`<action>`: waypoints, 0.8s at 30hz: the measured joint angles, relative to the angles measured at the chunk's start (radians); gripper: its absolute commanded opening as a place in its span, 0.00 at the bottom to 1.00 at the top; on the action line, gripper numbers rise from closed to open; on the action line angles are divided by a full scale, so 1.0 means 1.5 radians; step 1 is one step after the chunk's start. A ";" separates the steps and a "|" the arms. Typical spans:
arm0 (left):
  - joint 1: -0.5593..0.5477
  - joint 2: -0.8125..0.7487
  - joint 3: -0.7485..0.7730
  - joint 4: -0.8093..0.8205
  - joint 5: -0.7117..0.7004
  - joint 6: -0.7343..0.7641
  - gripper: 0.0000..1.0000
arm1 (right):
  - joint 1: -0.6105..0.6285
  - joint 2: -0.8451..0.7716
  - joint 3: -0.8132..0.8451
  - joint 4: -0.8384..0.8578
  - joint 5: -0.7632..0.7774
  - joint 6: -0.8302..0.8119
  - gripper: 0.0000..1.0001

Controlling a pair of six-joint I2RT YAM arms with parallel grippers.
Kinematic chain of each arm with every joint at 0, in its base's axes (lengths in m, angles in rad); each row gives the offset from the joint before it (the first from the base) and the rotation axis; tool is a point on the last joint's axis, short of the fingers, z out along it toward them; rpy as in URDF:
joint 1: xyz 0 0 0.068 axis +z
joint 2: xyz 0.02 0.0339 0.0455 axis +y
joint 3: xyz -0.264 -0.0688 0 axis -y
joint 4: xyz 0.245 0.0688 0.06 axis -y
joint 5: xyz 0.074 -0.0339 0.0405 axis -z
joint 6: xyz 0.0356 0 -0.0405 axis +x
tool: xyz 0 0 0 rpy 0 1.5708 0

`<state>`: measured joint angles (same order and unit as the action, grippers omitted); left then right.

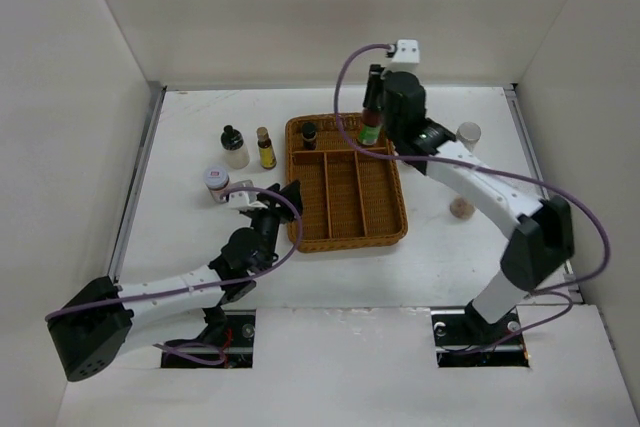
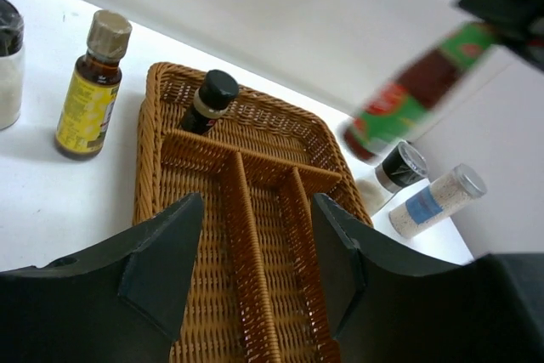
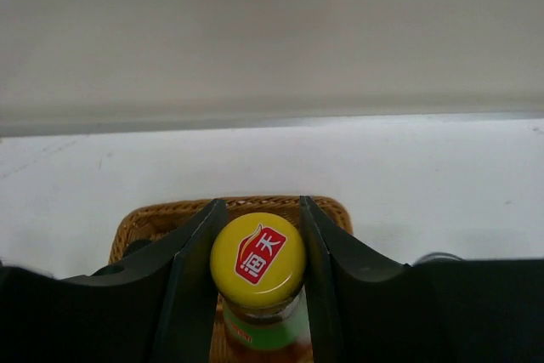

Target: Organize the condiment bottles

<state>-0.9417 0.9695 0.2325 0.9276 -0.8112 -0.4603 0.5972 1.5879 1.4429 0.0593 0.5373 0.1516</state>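
While the top view hides its cap behind the arm, the right wrist camera shows the right gripper [image 3: 259, 227] clamped on a yellow-capped, green-labelled sauce bottle [image 3: 257, 259] above the wicker tray's [image 1: 345, 239] far end. The left gripper [image 2: 255, 210] hangs spread apart at the tray's left rim. One black-capped dark bottle [image 2: 208, 104] stands in the tray's far compartment.

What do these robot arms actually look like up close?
The left arm and right arm have white links and black joints. The left gripper and right gripper are black, with two flat wedge-shaped fingers. A purple cable loops along each.
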 measured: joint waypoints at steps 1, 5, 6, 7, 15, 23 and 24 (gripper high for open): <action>0.000 0.002 -0.002 0.001 -0.001 -0.002 0.52 | 0.001 0.036 0.019 -0.001 -0.006 -0.001 0.22; -0.001 0.007 -0.004 -0.001 -0.002 -0.008 0.52 | 0.006 0.158 0.089 -0.012 -0.022 -0.002 0.22; -0.001 0.007 -0.004 -0.001 -0.001 -0.009 0.52 | 0.007 0.184 0.108 -0.015 -0.024 -0.002 0.22; -0.001 0.006 -0.004 -0.001 -0.001 -0.010 0.52 | 0.008 0.204 0.122 -0.016 -0.026 -0.002 0.22; 0.000 0.003 -0.008 0.000 0.000 -0.015 0.52 | 0.009 0.270 0.176 -0.038 -0.035 0.002 0.23; 0.000 0.009 -0.008 0.000 0.003 -0.022 0.51 | 0.009 0.272 0.170 -0.033 -0.038 0.022 0.23; 0.000 0.011 -0.008 0.000 0.004 -0.023 0.51 | 0.009 0.275 0.170 -0.031 -0.039 0.024 0.23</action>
<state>-0.9421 0.9859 0.2199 0.9279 -0.8059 -0.4950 0.6102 1.9999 1.6985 0.0124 0.4782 0.1883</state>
